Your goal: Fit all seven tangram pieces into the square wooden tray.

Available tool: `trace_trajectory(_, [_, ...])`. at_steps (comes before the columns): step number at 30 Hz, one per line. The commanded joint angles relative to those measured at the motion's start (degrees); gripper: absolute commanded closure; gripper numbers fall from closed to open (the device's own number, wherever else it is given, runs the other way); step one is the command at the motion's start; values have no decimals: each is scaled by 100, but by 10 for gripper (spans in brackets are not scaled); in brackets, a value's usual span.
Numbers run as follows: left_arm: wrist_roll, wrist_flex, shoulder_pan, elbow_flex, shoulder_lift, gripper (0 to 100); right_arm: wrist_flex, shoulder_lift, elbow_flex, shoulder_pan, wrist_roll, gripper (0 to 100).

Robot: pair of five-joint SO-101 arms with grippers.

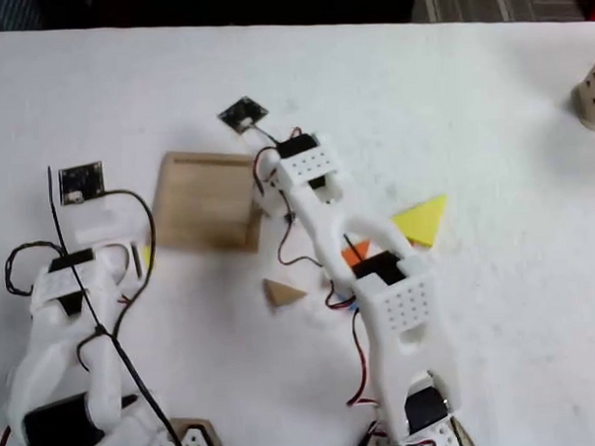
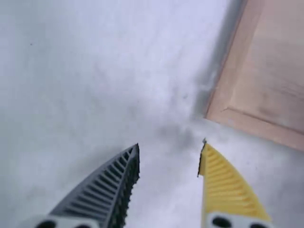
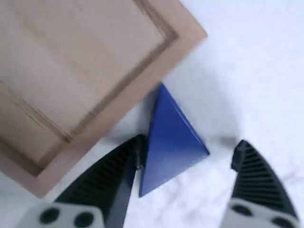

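Arm (image 1: pixel 395 308) is partly covering orange piece (image 1: pixel 355 252); right end effector (image 3: pixel 189 151) is straddling blue triangle (image 3: pixel 168 137), open; left end effector (image 2: pixel 169 146) is hovering open.

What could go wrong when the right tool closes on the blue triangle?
1. The blue triangle lies flat with one corner at the rim of the tray. The right tool, open around it, may press on slanted edges and squeeze it out.
2. In closing, it could also shove the tray, which the open left tool beside its corner does not hold.
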Motion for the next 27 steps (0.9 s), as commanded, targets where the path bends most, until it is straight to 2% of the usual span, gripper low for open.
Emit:
trace_trajectory(1, [0,-114,-31,-79,-259,770,154,-268,-176,171,-114,702])
trace_trajectory(14, [0,-105,-40,-70,-259,770,-22,84,-220,48,-105,768])
trace_trajectory(20, [0,-105,-48,-70,-259,770,-22,84,-211,13,422,818])
trace_trajectory(27, [0,-105,-48,-70,-259,770,-22,75,-211,31,422,843])
